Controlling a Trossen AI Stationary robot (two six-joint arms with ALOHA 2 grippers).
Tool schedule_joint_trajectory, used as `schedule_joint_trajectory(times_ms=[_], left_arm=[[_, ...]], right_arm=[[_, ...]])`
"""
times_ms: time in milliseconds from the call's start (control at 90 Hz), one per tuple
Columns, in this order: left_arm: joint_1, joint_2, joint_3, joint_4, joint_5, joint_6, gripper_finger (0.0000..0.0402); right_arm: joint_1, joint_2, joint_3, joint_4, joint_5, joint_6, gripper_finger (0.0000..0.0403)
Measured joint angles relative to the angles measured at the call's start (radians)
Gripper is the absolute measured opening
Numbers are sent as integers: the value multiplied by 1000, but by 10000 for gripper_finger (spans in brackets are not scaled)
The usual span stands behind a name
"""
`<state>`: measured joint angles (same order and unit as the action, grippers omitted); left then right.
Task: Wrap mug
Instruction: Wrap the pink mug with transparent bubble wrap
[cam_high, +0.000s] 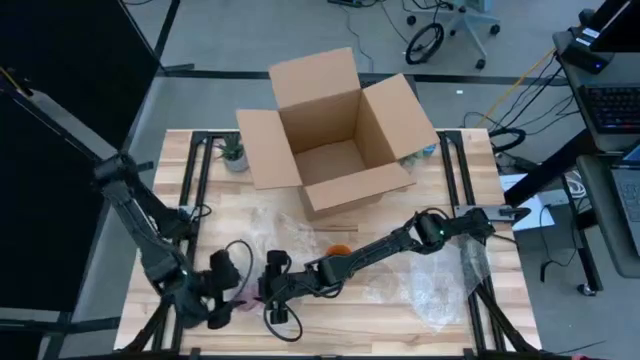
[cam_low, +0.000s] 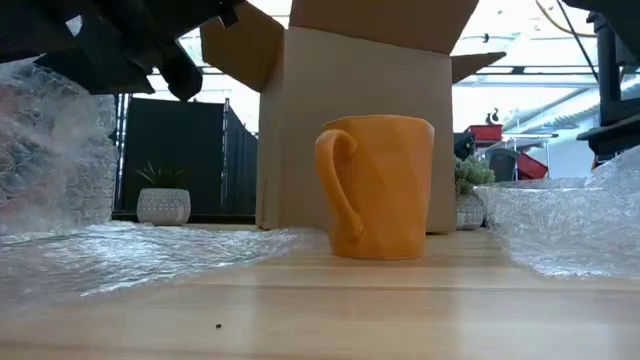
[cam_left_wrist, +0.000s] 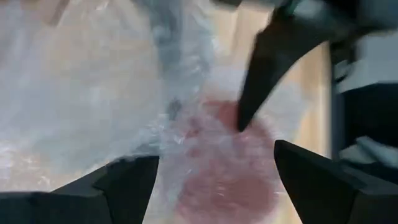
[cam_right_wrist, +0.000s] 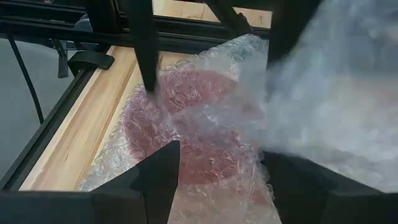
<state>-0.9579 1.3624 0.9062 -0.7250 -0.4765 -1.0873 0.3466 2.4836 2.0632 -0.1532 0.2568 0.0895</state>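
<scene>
Mug (cam_low: 378, 186), orange, stands upright on the wooden table (cam_high: 200, 190) in front of the open cardboard box (cam_high: 335, 130), handle turned toward the low camera's left; from above only a sliver of orange (cam_high: 340, 250) shows near the right arm, so most of it is hidden there. Bubble wrap (cam_right_wrist: 205, 124) lies crumpled at the near edge, and a reddish round shape under it is too blurred to identify. Another clear sheet (cam_high: 445, 285) sits by the right side. Both arms reach low toward the front of the table and meet over the wrap. The left gripper (cam_high: 232, 290) has its fingers spread apart, the wrap between them, though I cannot tell whether they grip it. The right gripper (cam_high: 276, 285) also has its fingers parted around the wrap, contact unclear. A small potted plant (cam_high: 234, 155) stands beside the box.
</scene>
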Motion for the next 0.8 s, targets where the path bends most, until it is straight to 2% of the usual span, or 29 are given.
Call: schedule_joint_trajectory(times_ms=[156,400,567,800], left_arm=[[2,81,0,2,18,-7,303],[39,140,3,21,96,9,303],[51,116,2,-15,122,15,303],[50,6,-1,-81,129,-30,303]], right_arm=[[-1,0,0,1,1,0,205],[-1,1,0,6,2,1,205],[-3,1,0,5,2,4,205],[-3,1,0,2,0,4,205]])
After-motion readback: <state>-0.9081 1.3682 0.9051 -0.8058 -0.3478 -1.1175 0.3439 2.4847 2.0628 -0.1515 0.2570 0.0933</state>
